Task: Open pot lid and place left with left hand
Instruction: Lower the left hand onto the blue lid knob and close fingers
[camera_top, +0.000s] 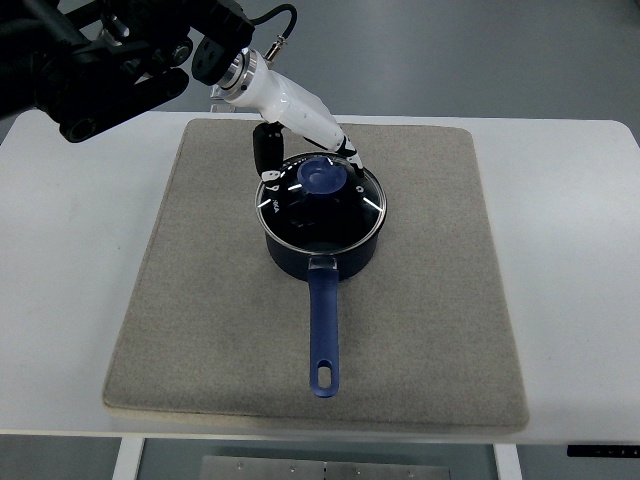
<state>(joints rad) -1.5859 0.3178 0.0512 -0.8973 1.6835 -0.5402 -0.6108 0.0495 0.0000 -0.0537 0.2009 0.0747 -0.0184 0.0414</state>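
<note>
Reaching over the pot from its far-left side, left hand partly hides lid rim; fingers' grip cannot be told. Lid sits on pot, knob visible. Pot centred on grey mat, handle pointing near; white bench beneath.

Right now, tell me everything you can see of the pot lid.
The pot lid is round clear glass with a metal rim and a blue knob at its centre. It sits flat and closed on the dark blue saucepan, which stands on the grey mat, handle pointing toward the camera. The left robot hand reaches over its far edge, fingers at the rim and beside the knob; whether they grip it is unclear.
</note>
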